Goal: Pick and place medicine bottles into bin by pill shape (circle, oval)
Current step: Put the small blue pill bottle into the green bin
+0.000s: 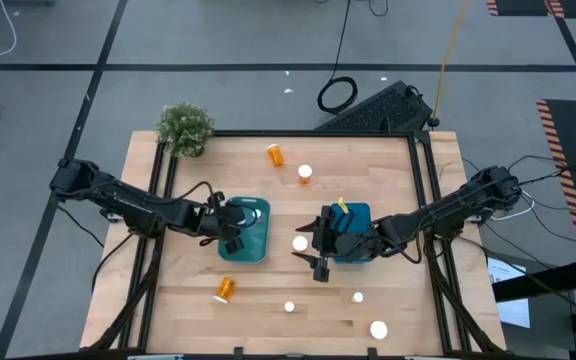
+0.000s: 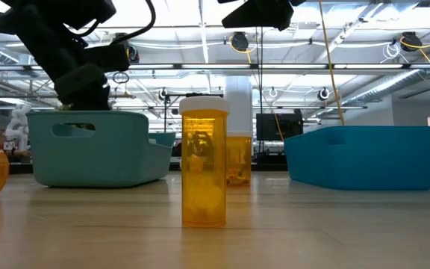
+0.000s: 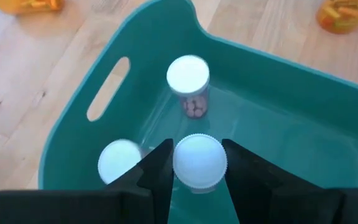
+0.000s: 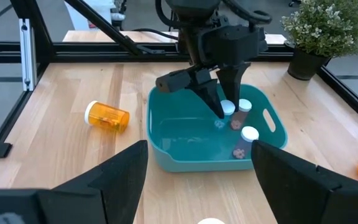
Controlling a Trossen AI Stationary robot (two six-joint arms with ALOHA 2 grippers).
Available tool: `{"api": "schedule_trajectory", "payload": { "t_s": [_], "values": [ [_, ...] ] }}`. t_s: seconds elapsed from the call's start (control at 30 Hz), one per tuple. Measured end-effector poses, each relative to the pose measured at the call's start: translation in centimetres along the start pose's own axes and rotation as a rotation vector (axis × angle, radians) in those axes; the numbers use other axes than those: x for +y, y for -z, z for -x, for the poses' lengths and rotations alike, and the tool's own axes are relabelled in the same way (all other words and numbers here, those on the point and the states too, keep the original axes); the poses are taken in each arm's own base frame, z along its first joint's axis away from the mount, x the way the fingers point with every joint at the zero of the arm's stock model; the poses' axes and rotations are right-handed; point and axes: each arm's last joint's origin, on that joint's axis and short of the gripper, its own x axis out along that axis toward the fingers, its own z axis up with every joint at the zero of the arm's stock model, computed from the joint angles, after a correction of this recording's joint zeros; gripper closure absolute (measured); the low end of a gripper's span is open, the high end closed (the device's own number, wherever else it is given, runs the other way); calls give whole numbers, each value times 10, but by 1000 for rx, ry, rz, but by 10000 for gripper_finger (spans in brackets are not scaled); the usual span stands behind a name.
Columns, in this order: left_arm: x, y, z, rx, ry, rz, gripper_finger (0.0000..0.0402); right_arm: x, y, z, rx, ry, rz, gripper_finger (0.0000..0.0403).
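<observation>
My left gripper point(image 3: 197, 163) is down inside the teal bin point(image 1: 258, 245), shut on a white-capped medicine bottle point(image 3: 197, 159). Two more white-capped bottles point(image 3: 188, 79) point(image 3: 119, 160) stand in that bin. My right gripper point(image 1: 315, 248) hangs open between the two bins, beside the blue bin point(image 1: 356, 216) and over a white-capped bottle point(image 1: 300, 242). Loose bottles on the table include lying orange ones point(image 1: 275, 154) point(image 1: 225, 289) and upright ones point(image 1: 305, 173) point(image 1: 289, 307) point(image 1: 379, 328). My left gripper pinches the bottle's round white cap point(image 3: 186, 175) between its two fingers, one on each side. The fingers point(image 4: 218, 99) come from above, pointing down into the bin. The bottle stays upright below them; whether its base rests on the bin floor cannot be told.
A potted plant point(image 1: 185, 128) stands at the table's far left corner. A large black panel point(image 1: 380, 108) and a coiled cable point(image 1: 336, 94) lie beyond the far edge. In the low view an upright orange bottle point(image 2: 204, 161) stands close in front, between the bins.
</observation>
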Motion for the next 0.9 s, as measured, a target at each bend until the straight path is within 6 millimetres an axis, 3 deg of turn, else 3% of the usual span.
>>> {"api": "schedule_trajectory", "payload": {
  "t_s": [0.9],
  "values": [
    [0, 1, -3, 29, 22, -15, 270, 0, 0, 0, 0, 0, 2, 124]
  ]
}}
